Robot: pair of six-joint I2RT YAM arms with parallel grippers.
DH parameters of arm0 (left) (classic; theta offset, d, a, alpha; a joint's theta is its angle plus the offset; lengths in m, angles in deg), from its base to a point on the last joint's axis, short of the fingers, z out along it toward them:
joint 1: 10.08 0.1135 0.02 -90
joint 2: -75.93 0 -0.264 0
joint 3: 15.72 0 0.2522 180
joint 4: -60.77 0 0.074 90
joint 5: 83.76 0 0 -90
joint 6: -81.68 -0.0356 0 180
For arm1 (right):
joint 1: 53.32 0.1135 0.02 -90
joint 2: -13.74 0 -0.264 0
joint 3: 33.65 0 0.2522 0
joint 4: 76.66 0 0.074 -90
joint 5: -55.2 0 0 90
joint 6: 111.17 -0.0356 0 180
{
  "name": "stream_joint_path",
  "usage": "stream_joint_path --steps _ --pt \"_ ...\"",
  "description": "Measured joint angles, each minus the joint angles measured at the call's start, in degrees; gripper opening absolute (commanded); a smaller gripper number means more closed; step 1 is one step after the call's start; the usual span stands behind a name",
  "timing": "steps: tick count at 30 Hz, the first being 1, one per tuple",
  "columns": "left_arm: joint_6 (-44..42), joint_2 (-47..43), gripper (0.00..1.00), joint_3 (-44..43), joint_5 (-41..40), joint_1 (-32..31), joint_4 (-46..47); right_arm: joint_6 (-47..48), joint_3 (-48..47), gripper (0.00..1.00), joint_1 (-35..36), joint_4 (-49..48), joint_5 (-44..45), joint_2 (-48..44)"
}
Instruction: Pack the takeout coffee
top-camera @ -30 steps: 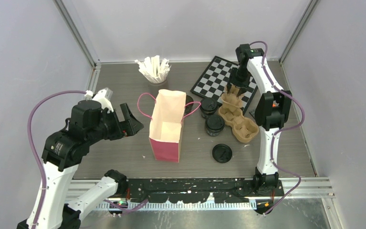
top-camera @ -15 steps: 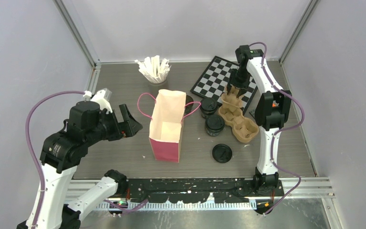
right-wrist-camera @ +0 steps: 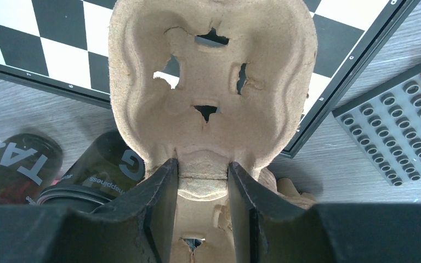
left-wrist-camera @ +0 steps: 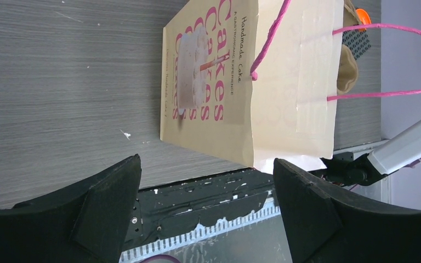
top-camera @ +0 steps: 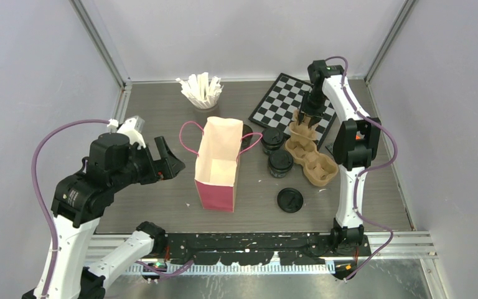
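Pinches centre ridge of brown moulded-pulp cup carrier with right gripper; holds left gripper wide near cream paper bag. Leaves small black lidded paper cups on bench beside it — risks toppling them on lifting.

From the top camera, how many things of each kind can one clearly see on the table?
Black cups: 2
Loose black lid: 1
Pulp carriers: 2
Paper bag: 1
Chessboard: 1
Stirrer cup: 1
Total: 8
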Motion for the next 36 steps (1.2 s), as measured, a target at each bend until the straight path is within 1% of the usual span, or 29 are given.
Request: stream_joint_path --steps 8,15,20,26,33,36 --pt "-0.04 -0.61 0.94 0.00 -1.18 0.00 -0.20 2.43 -0.26 0.37 0.04 0.22 -0.15 -0.11" --pt "-1.77 -0.20 0.95 -1.33 -4.07 0.00 -1.36 4.61 -3.85 0.37 0.00 2.62 -0.26 -1.11" --pt "-2.54 0.33 0.95 -3.80 -4.76 0.00 -1.68 5.38 -6.60 0.37 0.00 4.35 -1.38 -5.31" --pt "-2.38 0.87 0.95 -4.17 -3.67 0.00 -1.64 3.56 -7.48 0.37 0.90 4.96 -4.96 -13.09" --pt "-1.20 3.80 0.95 -7.76 1.03 0.00 0.02 -1.20 -16.94 0.37 7.19 5.46 -6.82 -18.71" --pt "-1.01 4.20 0.94 -8.24 2.16 0.00 1.55 -4.83 -17.99 0.37 11.91 3.67 -7.02 -22.53"
